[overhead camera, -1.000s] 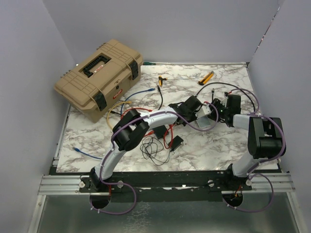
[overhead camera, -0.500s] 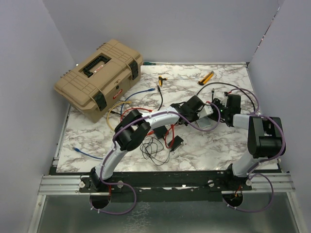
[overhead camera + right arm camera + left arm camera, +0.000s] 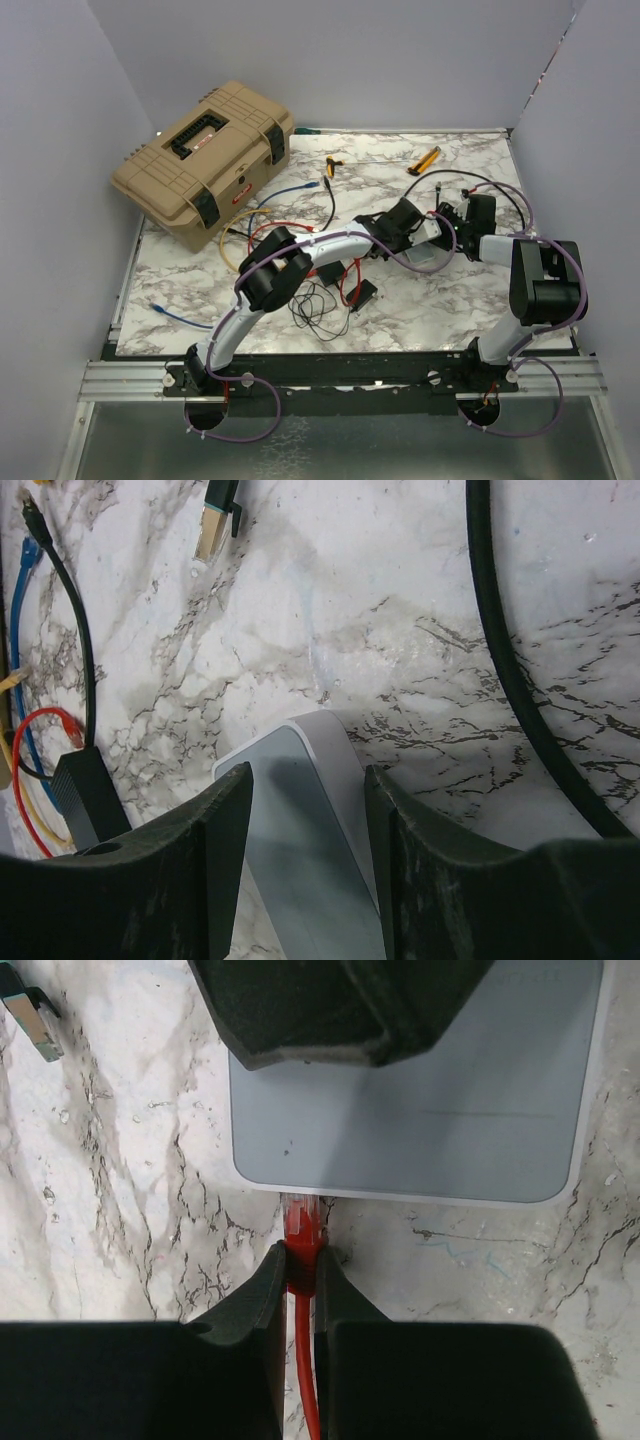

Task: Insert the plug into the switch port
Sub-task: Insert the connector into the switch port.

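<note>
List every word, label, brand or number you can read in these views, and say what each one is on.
No text is legible in any view.
The red label on the tan toolbox: print too small to read.
Top face of the grey switch: blank.
The red plug: no marking visible.

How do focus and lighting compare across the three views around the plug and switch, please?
Left wrist: red plug and switch sharp, left pincer featureless black. Right wrist: marble crisp, right pincer soft and dark. Top external: evenly lit, plug too small to see.
</note>
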